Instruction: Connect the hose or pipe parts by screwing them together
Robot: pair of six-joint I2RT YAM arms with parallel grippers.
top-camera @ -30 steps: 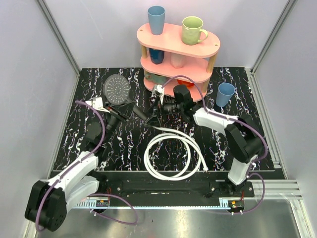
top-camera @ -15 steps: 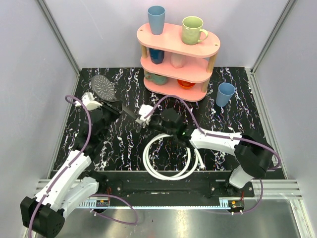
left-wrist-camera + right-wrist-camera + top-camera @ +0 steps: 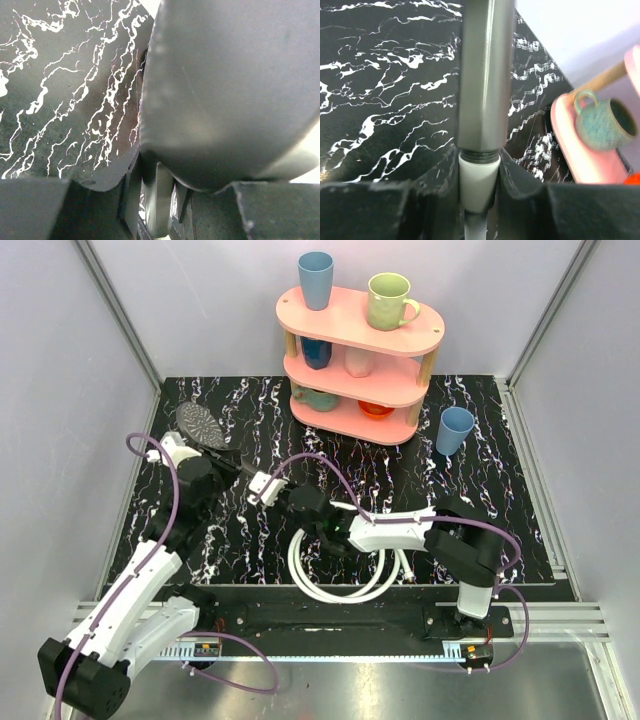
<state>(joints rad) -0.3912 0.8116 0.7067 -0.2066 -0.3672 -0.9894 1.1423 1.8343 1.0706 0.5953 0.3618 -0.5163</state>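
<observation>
My left gripper (image 3: 220, 453) is shut on the neck of the grey shower head (image 3: 200, 425), which is held tilted above the table's back left. In the left wrist view the head's grey back (image 3: 225, 90) fills the right part of the frame above my left gripper (image 3: 157, 210). The dark handle (image 3: 485, 75) runs toward my right gripper (image 3: 273, 494). In the right wrist view my right gripper (image 3: 479, 175) is shut on the hose's white end fitting (image 3: 479, 182), which butts against the handle's threaded end. The white hose (image 3: 340, 575) lies coiled at the front centre.
A pink three-tier shelf (image 3: 360, 330) with cups stands at the back centre, with a teal mug (image 3: 602, 122) on its lowest tier. A blue cup (image 3: 455, 430) stands on the table to its right. Purple cables loop over both arms. Enclosure walls flank the table.
My right gripper has swung left and nearer and has shut on the hose's end fitting. The left arm has carried the shower head further left and tilted it. The coil shifted slightly left.
</observation>
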